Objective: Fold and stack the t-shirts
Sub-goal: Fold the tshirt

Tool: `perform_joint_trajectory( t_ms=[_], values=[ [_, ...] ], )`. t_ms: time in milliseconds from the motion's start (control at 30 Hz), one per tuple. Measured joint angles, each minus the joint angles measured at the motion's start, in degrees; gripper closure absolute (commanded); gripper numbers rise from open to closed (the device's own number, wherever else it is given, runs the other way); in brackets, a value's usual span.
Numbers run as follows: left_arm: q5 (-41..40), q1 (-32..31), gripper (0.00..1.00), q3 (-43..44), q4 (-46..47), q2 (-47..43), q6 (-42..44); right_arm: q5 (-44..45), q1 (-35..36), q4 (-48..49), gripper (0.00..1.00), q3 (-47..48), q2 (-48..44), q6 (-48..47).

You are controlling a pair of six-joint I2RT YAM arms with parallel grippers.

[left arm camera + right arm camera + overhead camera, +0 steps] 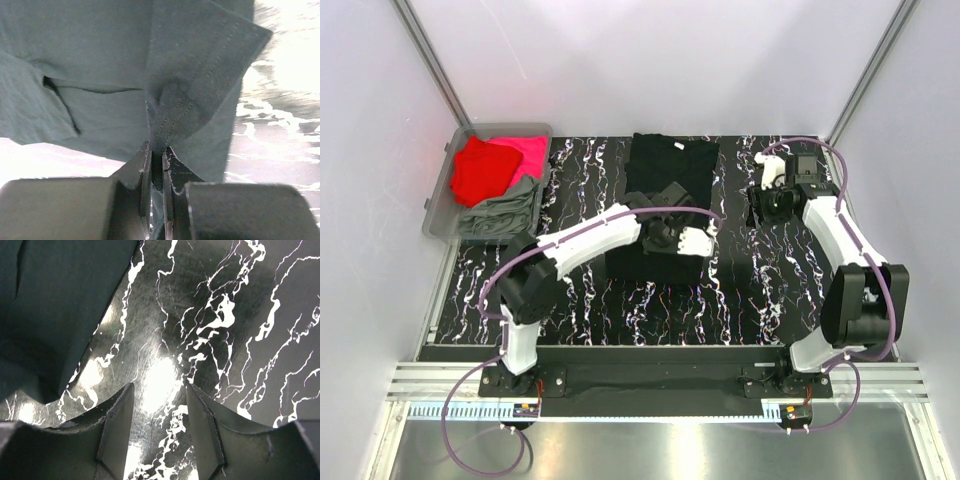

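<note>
Top external view: a black cloth t-shirt [670, 160] lies by the middle of the far edge of the black, white-veined marbled table [585, 170]. A clear plastic bin [438, 200] at the far left corner holds a red t-shirt [480, 170], a magenta-pink t-shirt [528, 152] and a grey-green t-shirt [505, 210].

Left wrist view: the left gripper [157, 160] has its jaws pinched almost together on a stitched hem fold of the black t-shirt.

Right wrist view: the right gripper [160, 410] hangs over bare table, jaws about half apart, gripping nothing. The black t-shirt's edge lies near.
</note>
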Motion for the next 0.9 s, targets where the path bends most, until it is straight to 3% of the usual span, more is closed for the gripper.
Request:
perform_joint_trajectory(
  t_ms=[367, 900],
  values=[
    [1.73, 7.61, 1.0, 7.76, 3.85, 5.38, 7.8, -0.28, -0.07, 1.73, 0.47, 3.63, 7.3, 0.74],
    [4.04, 6.78, 1.0, 10.86, 12.11, 9.14, 7.82, -1.22, -2.16, 2.19, 0.47, 5.62, 9.55, 2.16]
  ],
)
